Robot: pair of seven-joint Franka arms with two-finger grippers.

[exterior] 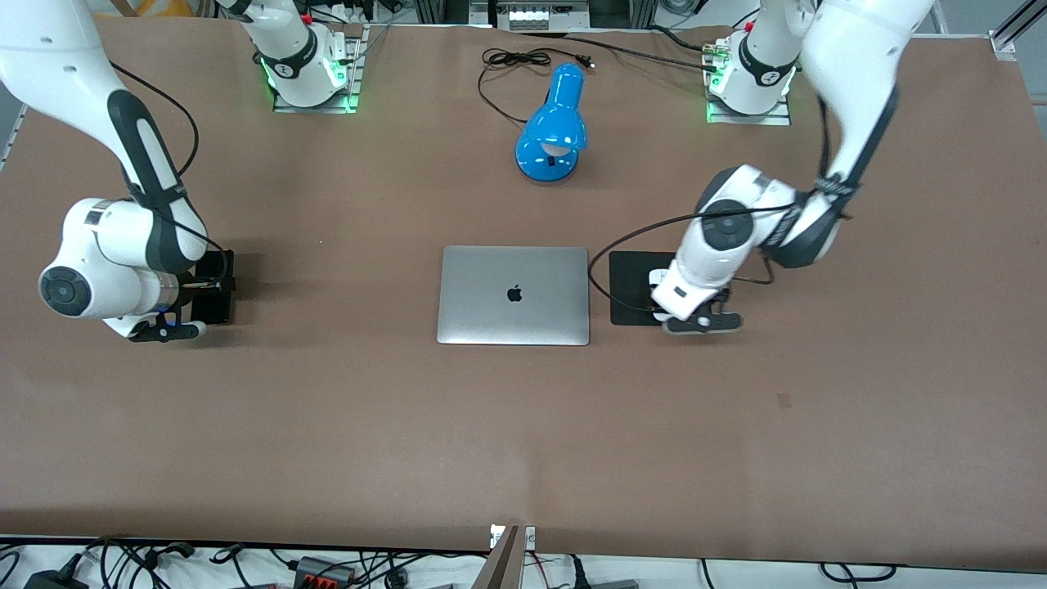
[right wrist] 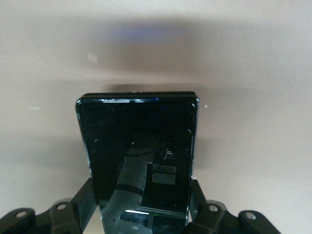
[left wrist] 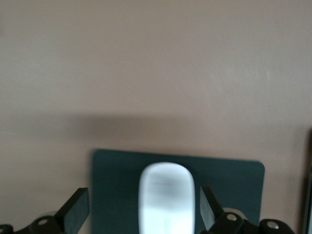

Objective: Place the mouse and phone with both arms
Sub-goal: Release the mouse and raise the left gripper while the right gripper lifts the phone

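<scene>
On its mat (left wrist: 117, 195), glossy white mouse (left wrist: 166, 197), seemingly oval.

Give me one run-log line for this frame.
left gripper: open, over mouse on black mat | right gripper: shut on phone, right arm's end of table | laptop: closed

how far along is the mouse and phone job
Mouse looks placed: it lies on the black mat beside the laptop, with the left gripper open around it. Phone is in hand, the right gripper shut on it near the right arm's end. Left: set the phone down.
</scene>
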